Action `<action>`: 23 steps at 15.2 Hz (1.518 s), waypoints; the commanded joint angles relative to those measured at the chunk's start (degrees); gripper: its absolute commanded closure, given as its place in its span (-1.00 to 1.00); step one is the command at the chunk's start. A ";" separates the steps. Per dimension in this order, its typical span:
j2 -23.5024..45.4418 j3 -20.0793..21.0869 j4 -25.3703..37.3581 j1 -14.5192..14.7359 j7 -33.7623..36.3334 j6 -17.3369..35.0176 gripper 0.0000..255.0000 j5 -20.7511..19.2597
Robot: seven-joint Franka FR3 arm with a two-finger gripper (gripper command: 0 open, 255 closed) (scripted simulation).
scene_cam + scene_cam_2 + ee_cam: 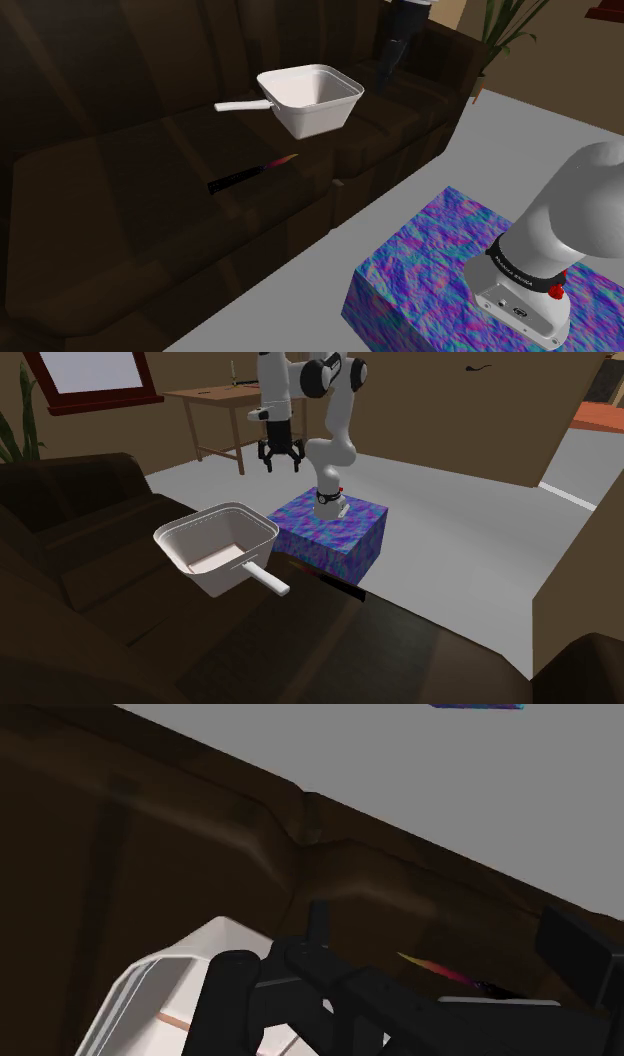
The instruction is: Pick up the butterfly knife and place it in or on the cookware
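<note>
Black-handled and slim, the butterfly knife [250,174] is lying flat on the dark brown sofa [120,230] seat, its pinkish, rainbow-tinted blade pointing toward the white pan [322,120] just beside it. The gripper [281,460] is hanging well apart, fingers spread, holding nothing.

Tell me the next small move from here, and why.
Probably lower the open gripper toward the butterfly knife, lining up over its handle. The gripper hangs high and holds nothing, while the knife lies flat on the sofa seat, apart from the white pan.
</note>
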 commanded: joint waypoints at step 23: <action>42.84 7.96 26.89 12.58 -30.38 16.12 -1.00 -1.01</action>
